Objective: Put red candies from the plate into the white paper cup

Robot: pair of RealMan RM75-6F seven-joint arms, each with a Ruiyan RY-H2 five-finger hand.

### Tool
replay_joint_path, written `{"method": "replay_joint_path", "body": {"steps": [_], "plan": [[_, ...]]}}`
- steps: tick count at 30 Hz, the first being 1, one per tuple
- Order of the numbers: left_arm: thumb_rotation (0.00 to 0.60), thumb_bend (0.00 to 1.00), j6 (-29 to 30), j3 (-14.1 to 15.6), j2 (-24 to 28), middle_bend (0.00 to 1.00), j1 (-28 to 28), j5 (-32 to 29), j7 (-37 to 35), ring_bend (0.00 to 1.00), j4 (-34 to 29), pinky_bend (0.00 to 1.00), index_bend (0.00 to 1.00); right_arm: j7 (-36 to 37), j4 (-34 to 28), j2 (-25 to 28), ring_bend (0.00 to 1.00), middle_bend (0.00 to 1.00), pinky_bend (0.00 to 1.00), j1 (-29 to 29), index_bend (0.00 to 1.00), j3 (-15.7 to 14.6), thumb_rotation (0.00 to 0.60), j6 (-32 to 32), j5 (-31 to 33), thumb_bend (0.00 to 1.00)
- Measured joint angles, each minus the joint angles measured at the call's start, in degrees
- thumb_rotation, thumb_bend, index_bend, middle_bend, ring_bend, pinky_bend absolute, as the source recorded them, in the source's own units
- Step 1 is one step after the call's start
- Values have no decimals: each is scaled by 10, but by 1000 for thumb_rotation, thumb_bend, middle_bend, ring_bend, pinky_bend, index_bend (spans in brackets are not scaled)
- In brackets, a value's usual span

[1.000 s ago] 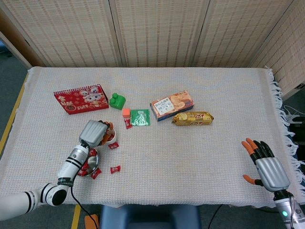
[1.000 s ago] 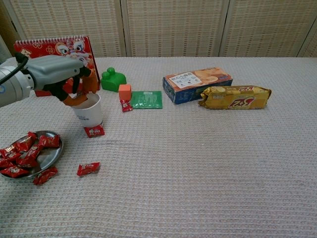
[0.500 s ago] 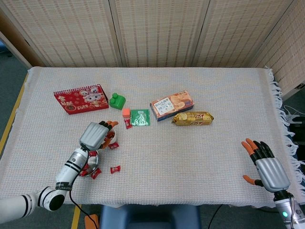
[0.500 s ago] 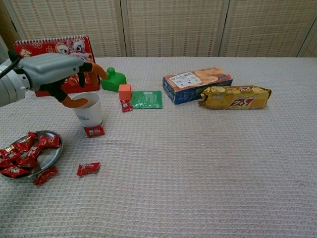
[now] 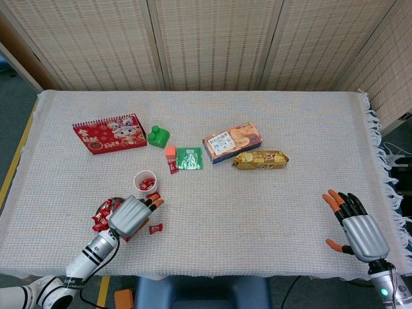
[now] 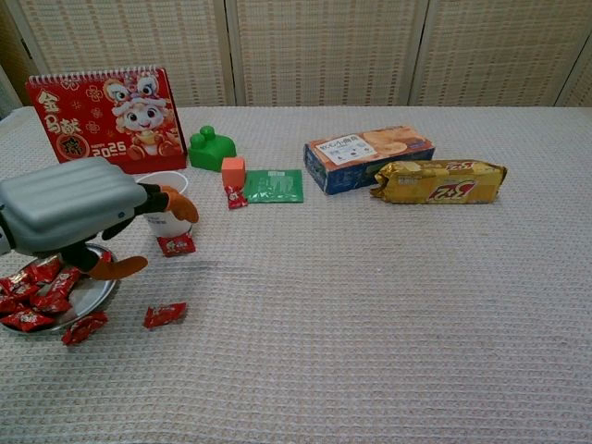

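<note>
The white paper cup (image 5: 145, 181) stands upright with red candies showing inside; in the chest view the cup (image 6: 173, 223) is partly hidden behind my left hand. The metal plate (image 5: 103, 207) of red candies (image 6: 35, 283) lies at the near left. My left hand (image 5: 132, 214) hovers over the plate's right side, nearer than the cup, fingers spread and nothing seen in it; in the chest view the left hand (image 6: 77, 215) fills the left foreground. My right hand (image 5: 356, 225) hovers open at the near right, far from everything.
Loose red candies lie by the cup's base (image 6: 176, 244), beside the plate (image 6: 165, 314) and near an orange block (image 6: 232, 171). Further back are a red calendar (image 6: 100, 113), green block (image 6: 212, 149), green packet (image 6: 273, 185), biscuit box (image 6: 368, 157) and yellow snack pack (image 6: 440, 181).
My left hand has drawn back from above the cup toward the near edge and now hangs over the plate, leaving the cup uncovered. The right hand has barely moved.
</note>
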Motion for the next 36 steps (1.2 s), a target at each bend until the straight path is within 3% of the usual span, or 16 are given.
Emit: {"method": "replay_joint_path", "body": {"steps": [14, 36], "plan": [[600, 385, -39, 66, 23, 276, 54, 3, -42, 678, -46, 1000, 230, -6, -1, -3, 0, 0, 0, 2, 0, -2, 600, -4, -3, 56], [600, 384, 1, 20, -58, 267, 76, 31, -37, 679, 33, 1000, 230, 2, -1, 3, 0, 0, 0, 2, 0, -2, 600, -4, -1, 56]]}}
